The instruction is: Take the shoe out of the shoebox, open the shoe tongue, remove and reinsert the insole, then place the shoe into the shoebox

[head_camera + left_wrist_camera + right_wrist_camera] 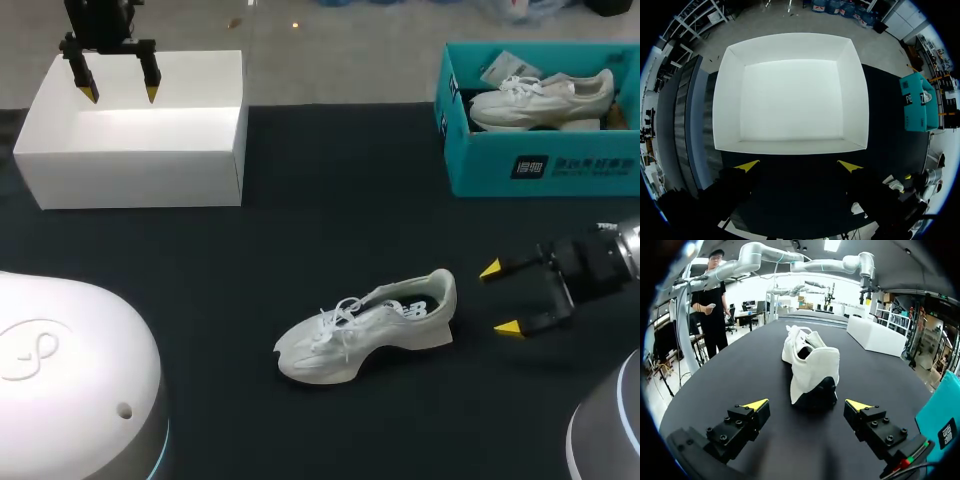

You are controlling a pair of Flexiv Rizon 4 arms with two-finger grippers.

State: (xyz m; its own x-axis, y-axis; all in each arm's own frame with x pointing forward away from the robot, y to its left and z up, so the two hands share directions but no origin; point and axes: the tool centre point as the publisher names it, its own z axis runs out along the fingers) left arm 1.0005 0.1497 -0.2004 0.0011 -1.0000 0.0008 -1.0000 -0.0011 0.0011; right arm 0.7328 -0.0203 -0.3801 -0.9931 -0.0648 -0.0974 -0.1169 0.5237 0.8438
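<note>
A white sneaker [368,326] lies on the black table, toe to the left and heel to the right. My right gripper [503,298] is open just right of the heel, not touching it. In the right wrist view the sneaker [809,366] sits ahead of that gripper [807,404], heel first, between the lines of its open fingers. My left gripper [119,94] hangs open above the empty white box [135,135] at the back left. The left wrist view looks down into the white box [790,97] beyond the gripper [797,165].
A teal shoebox [540,165] at the back right holds a second white sneaker [545,98]. The teal box [917,105] also shows beside the white box in the left wrist view. Black tabletop surrounds the sneaker.
</note>
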